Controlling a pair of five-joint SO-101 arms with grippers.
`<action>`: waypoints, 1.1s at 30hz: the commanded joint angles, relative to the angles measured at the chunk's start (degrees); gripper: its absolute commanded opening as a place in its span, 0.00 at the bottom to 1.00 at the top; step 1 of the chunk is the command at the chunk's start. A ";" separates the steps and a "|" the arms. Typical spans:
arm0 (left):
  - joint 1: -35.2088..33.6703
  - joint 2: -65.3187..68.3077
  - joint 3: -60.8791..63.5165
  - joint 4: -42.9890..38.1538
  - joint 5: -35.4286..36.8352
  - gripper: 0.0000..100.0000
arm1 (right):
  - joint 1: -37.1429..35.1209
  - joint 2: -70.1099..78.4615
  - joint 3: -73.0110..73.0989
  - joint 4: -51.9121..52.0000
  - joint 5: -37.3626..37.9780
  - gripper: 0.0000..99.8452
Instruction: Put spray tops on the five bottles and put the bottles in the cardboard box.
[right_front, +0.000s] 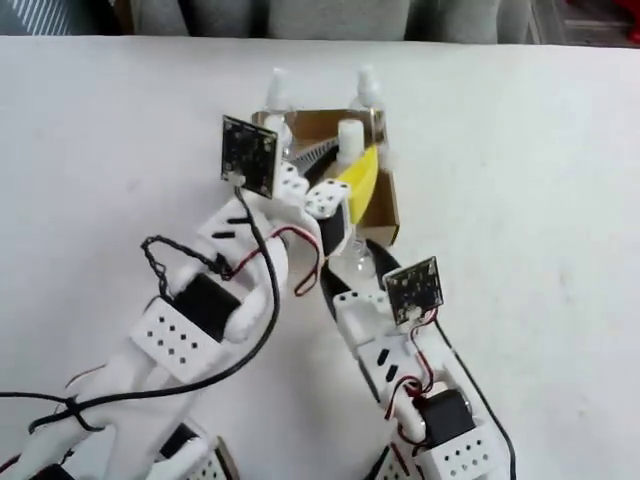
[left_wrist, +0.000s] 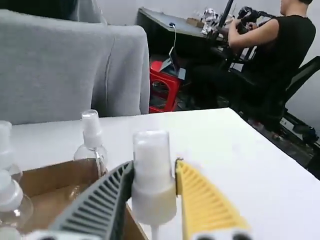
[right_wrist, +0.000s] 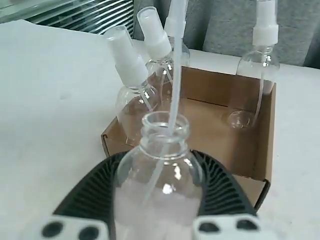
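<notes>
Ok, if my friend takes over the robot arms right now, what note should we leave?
Left hand: shut on a white plastic spray top, held above the open bottle.
Right hand: shut on a clear round bottle with no top, next to the brown cardboard box, on the arms' side.
The top's thin tube reaches down into that bottle's neck.
Done: what look like four capped bottles stand in the box.
Left: seat this top, then put the fifth bottle in the box.
</notes>
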 joint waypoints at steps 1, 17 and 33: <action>3.21 -2.42 0.53 -0.79 2.55 0.02 | 0.04 -0.48 0.44 0.13 0.62 0.02; 4.70 -2.51 5.71 3.60 0.97 0.02 | 2.07 -0.48 0.44 0.13 0.35 0.02; 6.46 -13.41 17.58 -5.27 -1.67 0.02 | 2.07 -0.48 0.44 0.13 0.26 0.02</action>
